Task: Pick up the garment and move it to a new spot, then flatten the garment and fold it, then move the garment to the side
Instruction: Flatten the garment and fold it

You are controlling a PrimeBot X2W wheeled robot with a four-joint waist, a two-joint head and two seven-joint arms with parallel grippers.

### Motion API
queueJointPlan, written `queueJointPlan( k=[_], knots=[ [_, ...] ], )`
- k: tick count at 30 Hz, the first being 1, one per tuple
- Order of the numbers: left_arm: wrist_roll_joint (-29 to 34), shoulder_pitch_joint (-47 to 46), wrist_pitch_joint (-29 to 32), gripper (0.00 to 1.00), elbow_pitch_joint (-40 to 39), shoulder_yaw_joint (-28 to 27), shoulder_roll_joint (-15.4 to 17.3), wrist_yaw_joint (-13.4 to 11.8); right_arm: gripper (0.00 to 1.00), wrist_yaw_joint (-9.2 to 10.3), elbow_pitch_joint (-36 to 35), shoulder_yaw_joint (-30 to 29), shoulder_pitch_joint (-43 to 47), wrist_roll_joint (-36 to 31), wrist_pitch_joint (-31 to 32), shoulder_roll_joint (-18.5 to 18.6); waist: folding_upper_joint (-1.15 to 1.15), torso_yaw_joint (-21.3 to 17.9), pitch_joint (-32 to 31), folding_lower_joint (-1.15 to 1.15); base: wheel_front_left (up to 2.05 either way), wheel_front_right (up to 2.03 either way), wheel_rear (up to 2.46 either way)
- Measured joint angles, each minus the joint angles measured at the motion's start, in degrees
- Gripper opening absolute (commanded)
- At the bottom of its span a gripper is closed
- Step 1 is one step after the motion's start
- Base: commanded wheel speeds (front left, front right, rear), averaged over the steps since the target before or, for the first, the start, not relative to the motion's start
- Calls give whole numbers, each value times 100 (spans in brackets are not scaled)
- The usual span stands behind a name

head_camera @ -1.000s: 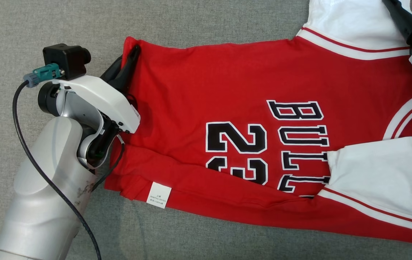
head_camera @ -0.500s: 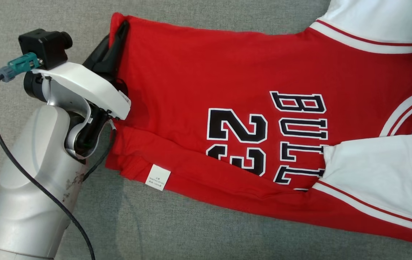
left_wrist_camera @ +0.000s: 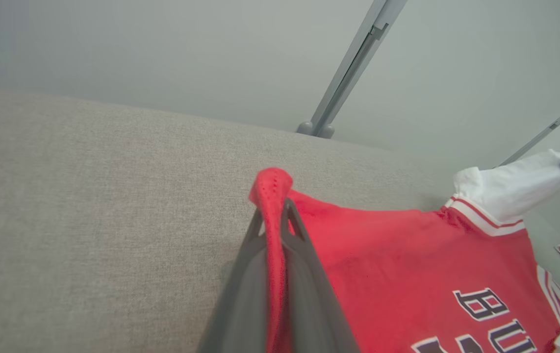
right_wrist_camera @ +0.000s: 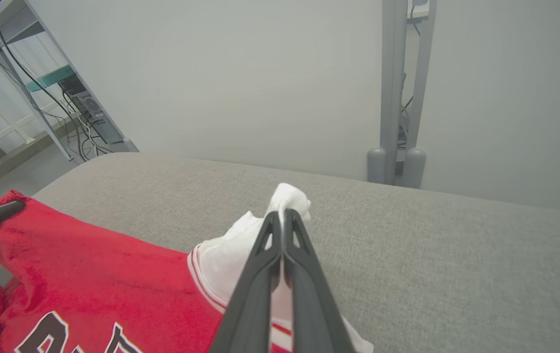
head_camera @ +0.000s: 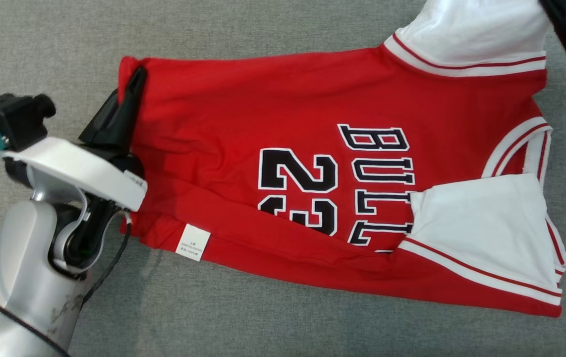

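Observation:
The garment [head_camera: 243, 109] is a red jersey with white sleeves and black lettering, lying partly folded on the grey surface. My left gripper [head_camera: 137, 79] is shut on the corner of its red hem, and the left wrist view shows the hem [left_wrist_camera: 271, 189] pinched between the dark fingers [left_wrist_camera: 245, 274]. At the top right, my right gripper [head_camera: 548, 6] is shut on the far white sleeve [head_camera: 471, 34]. In the right wrist view the sleeve tip [right_wrist_camera: 290, 196] sticks out past that gripper [right_wrist_camera: 282, 213], and the sleeve is pulled up off the surface.
The grey fabric surface [head_camera: 263, 327] stretches all around the jersey. A white care label [head_camera: 193, 242] hangs at the near hem. Beyond the surface's far edge stand grey metal posts [right_wrist_camera: 397, 98] and a shelf with cables [right_wrist_camera: 64, 93].
The right gripper has shut on the white sleeve and drawn it up. The left gripper keeps its hold on the hem. The head view has shifted across the jersey.

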State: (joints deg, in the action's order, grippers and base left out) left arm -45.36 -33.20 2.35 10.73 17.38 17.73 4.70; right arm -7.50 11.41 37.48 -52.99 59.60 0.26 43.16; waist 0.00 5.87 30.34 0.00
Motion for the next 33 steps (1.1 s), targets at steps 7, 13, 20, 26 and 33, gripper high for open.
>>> queueJointPlan(
  k=[7, 13, 20, 26, 33],
  knots=[
    [-383, 1107, 165, 0, -923, -474, 378, -382, 0, 0, -1182, -402, 1771, 268, -459, 164, 0, -314, -99, 0, 0, 0, 0],
    [-533, 1701, 300, 0, -1448, -687, 582, -581, 0, 1, -1860, -1099, 3289, 386, -831, -31, 0, -501, -226, 0, 0, 0, 0],
    [-668, 2279, 374, 0, -1604, -782, 653, -784, 0, 1, -2364, -1818, 4914, 337, -858, -768, 0, -664, -350, 0, 0, 0, 0],
    [-703, 2522, 417, 26, -1323, -671, 564, -881, 44, 0, -2119, -1938, 5247, -91, -530, -1372, 0, -737, -398, 0, 0, 0, 0],
    [-245, 2687, -283, 100, -1190, -639, 392, -1029, 100, 1, -1686, -2535, 5195, -1118, -694, -1990, 0, -767, -562, 0, 0, 0, 0]
  ],
)
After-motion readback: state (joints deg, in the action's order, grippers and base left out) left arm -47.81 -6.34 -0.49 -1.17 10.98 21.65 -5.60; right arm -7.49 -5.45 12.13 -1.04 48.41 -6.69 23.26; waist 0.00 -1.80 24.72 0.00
